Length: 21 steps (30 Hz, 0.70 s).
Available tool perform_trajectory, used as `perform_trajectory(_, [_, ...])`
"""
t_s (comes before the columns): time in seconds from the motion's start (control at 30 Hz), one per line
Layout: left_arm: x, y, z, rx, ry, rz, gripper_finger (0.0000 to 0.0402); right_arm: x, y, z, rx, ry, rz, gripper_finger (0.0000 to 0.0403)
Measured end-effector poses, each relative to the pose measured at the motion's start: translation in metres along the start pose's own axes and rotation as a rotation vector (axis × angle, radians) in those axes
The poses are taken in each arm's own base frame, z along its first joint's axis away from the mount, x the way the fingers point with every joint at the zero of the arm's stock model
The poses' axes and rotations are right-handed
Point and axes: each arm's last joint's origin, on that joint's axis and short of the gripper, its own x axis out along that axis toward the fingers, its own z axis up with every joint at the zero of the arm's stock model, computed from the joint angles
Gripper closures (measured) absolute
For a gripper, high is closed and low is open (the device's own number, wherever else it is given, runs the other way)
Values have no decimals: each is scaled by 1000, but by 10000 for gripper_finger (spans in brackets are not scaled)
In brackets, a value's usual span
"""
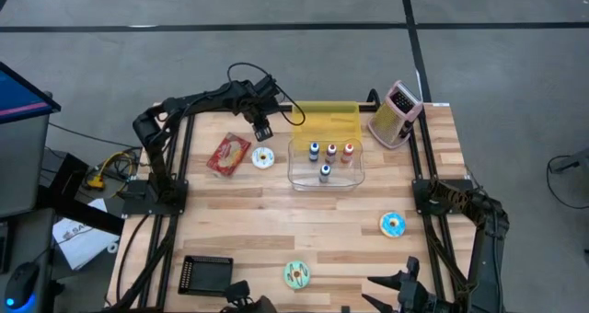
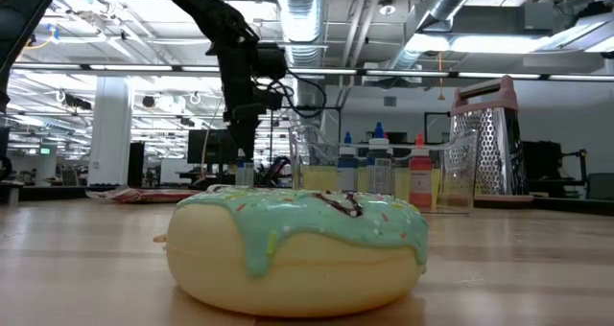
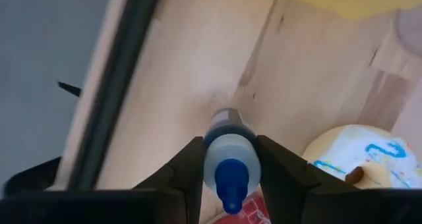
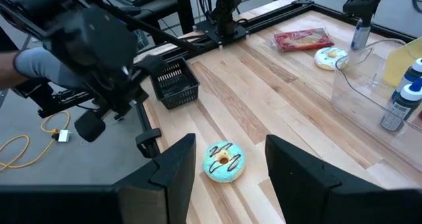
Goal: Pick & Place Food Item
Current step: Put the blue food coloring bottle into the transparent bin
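Currently at the grasp step: fingers of left gripper (image 1: 260,127) clamped on either side of blue-capped bottle (image 3: 227,159), far-left on the table, near red packet (image 1: 227,154) and just beside white donut (image 1: 263,157); judged next, lift straight, then carry. Avoid the wall of clear bin (image 1: 327,186) and its bottles; grater (image 1: 396,112) beyond; right gripper (image 4: 231,140) parked at near-right edge, fingers spread, empty.

Three donuts (image 1: 263,157), five bottles (image 1: 331,151), one clear bin (image 1: 326,179), one grater (image 1: 398,112), one black basket (image 1: 205,274), one snack packet (image 1: 227,154).
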Motion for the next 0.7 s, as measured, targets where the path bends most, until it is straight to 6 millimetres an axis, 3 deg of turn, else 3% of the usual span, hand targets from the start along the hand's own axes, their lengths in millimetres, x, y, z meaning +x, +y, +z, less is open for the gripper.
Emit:
perform_trajectory(0.3, [-67, -4, -10, -27, -149, -40, 294, 0, 0, 0, -2, 1, 0, 228])
perform_trajectory(0.53, [-112, -60, -12, 91, -254, -113, 294, 0, -2, 0, -25, 0, -11, 228])
perform_trajectory(0.7, [-127, -111, -12, 204, -302, -158, 294, 0, -4, 1, -41, 0, -19, 228])
